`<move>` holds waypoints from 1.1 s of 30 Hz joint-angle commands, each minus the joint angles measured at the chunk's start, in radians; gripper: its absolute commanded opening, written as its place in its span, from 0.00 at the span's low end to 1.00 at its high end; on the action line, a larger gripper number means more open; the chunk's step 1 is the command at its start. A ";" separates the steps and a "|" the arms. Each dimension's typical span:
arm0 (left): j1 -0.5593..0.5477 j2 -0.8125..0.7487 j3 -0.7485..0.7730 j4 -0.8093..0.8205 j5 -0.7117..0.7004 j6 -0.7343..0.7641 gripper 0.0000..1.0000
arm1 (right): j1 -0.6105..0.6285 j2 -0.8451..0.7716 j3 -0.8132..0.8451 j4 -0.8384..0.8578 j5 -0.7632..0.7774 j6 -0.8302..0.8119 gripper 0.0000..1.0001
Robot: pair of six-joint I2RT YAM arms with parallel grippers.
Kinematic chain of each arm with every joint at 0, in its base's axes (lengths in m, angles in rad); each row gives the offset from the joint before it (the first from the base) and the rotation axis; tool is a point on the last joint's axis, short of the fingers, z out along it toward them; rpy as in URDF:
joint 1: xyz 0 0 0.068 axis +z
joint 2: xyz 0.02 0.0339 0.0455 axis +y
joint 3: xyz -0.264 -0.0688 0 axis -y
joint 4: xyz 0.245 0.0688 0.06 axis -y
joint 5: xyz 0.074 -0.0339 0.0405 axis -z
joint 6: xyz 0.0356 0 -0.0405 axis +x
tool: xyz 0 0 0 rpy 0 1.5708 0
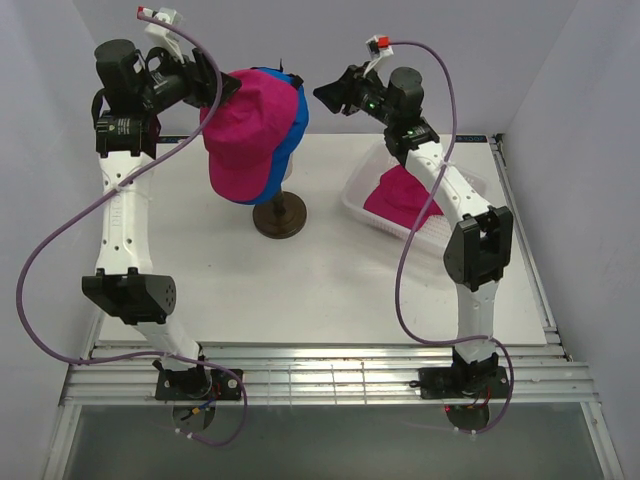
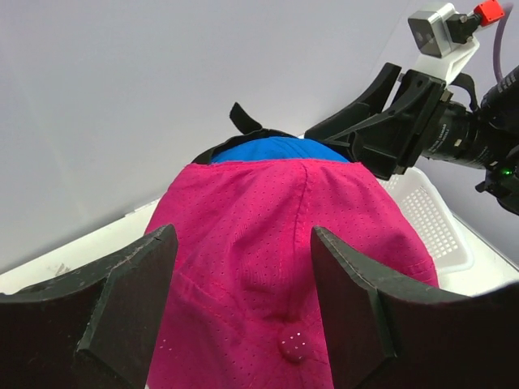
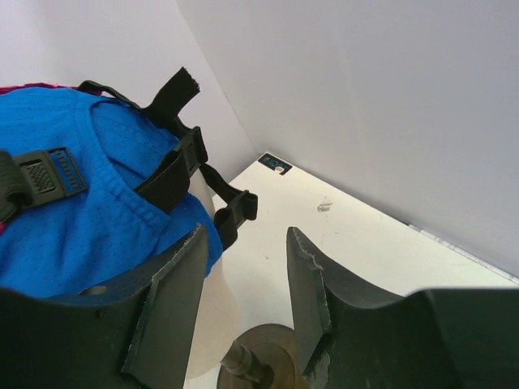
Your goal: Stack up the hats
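Three hats show, two magenta and one blue. One magenta hat [image 1: 243, 130] sits over the blue hat [image 3: 81, 203], both stacked on the mannequin head [image 3: 217, 308], which they cover almost wholly (only a cream sliver shows in the right wrist view). The blue one peeks out along the stack's far and right edge, its black back strap [image 3: 174, 174] hanging loose. The second magenta hat [image 1: 398, 200] lies in the one white basket [image 1: 358, 208] to the right, partly hidden by the right arm. The head's dark round stand [image 1: 280, 216] rests on the desk [image 1: 330, 290]. The left gripper [image 2: 243, 235] has its fingers wide apart, straddling the top magenta crown; contact is hard to judge. The right gripper [image 3: 247, 235] is parted and holds nothing, just beside the blue hat's rear edge.
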State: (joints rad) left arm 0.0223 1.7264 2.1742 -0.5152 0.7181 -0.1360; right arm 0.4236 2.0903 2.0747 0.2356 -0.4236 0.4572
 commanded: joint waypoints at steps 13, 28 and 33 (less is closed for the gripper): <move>-0.061 -0.018 0.022 0.017 0.004 -0.008 0.76 | 0.044 -0.082 0.036 0.312 -0.167 0.071 0.50; -0.065 -0.022 0.010 0.017 0.003 -0.008 0.76 | 0.069 -0.012 0.082 0.240 -0.136 0.070 0.43; -0.067 -0.021 0.009 0.015 0.004 -0.008 0.76 | 0.069 -0.012 0.078 0.254 -0.147 0.084 0.19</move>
State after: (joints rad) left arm -0.0391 1.7275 2.1750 -0.5117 0.7189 -0.1402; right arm 0.4866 2.0872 2.1174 0.4530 -0.5694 0.5404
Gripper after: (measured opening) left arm 0.759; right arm 0.209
